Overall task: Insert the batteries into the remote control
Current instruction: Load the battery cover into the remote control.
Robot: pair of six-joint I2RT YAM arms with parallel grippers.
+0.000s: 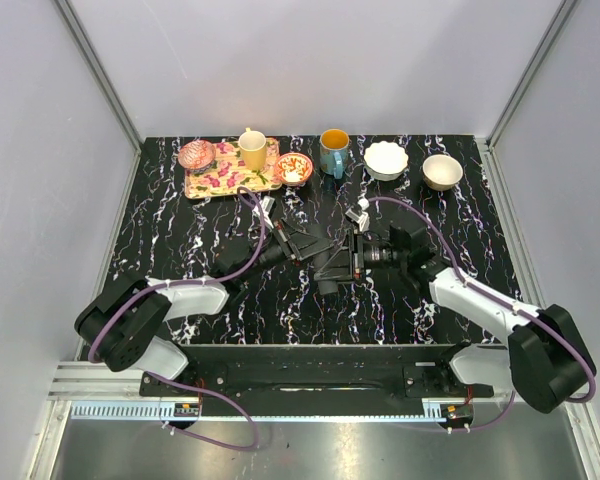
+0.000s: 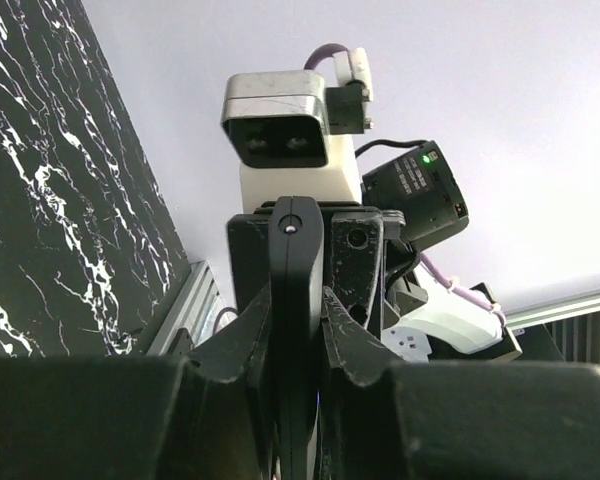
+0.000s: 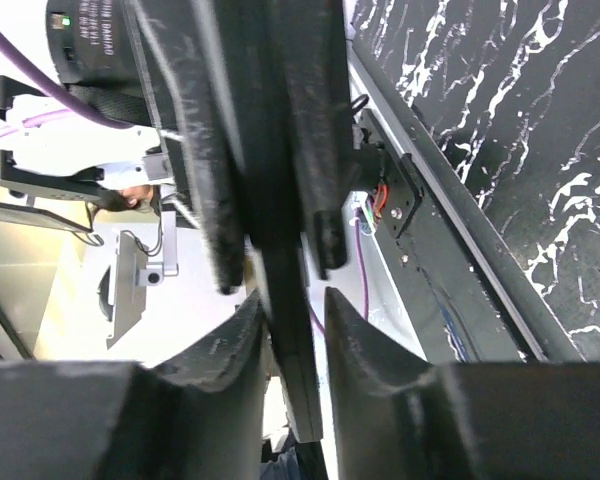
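Hovering mid-table [image 1: 180, 230], both arms meet nose to nose above the marbled top, well short of the teal mug [image 1: 333, 152] and the dishes at the far edge.

The left gripper [image 2: 298, 305] is clamped on the remote control [image 2: 296, 240]. Its jaws are pressed flat against the two long sides, and the slim black bar sticks out past the fingertips toward the other arm.

The right gripper [image 3: 295, 305] straddles the same bar [image 3: 295, 380] from the opposite end. Its fingers [image 3: 242, 330] sit close on either side, but I can't tell whether they actually bear on the bar or stand a hair off it.

The bar is held off the table, flat between the two tools. The overhead view is too cluttered to pick it out cleanly. No batteries show in any view, and the battery slot isn't visible either.

Handling guess:
- **Remote:** it looks light, rigid and smooth plastic, so it should be slippery and will likely twist if pinched only near one end.
- **Best hold:** grip across the narrow sides around mid-length, with the slot face left open and no pad over it.
- **Batteries:** they should be small, hard and prone to rolling. Pinch each across the wrapped body, not the ends.

Main risk is the bar pivoting while two grips share it.
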